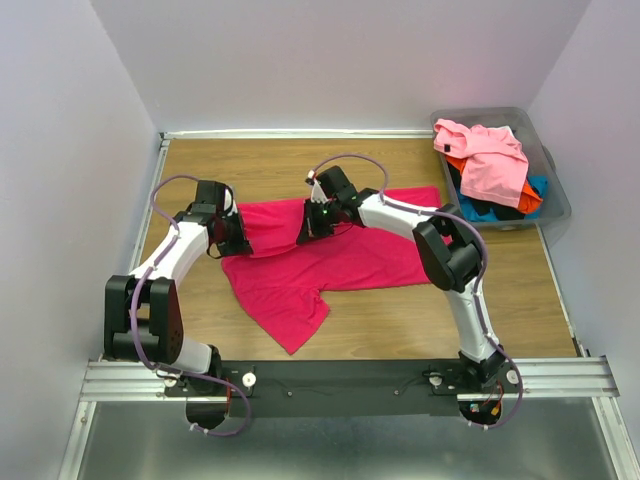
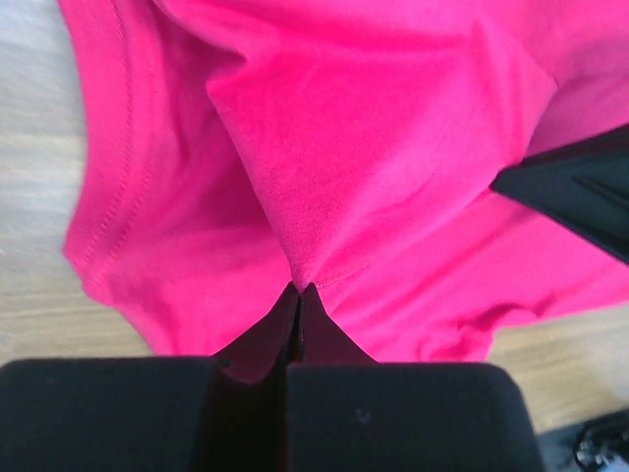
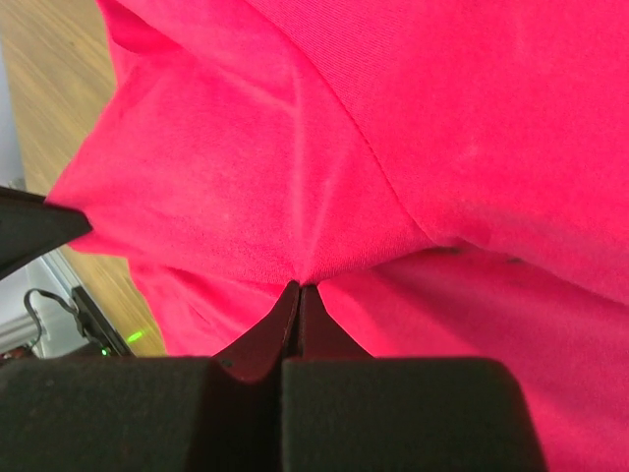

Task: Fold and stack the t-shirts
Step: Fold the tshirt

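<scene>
Bright, even light — shadows soft.

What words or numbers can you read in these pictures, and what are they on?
None: no word, number, brand or sign can be read in any view.
The magenta t-shirt is plain cloth.
The piled t-shirts in the grey bin show no print.
The left arm and right arm show no readable label.

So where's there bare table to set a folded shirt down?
Bare wood runs along the back wall beyond the crimson t-shirt, and between its near edge and the front rail. Crowded: the middle, where the left gripper and right gripper pinch it, and the grey bin heaped with shirts.
</scene>
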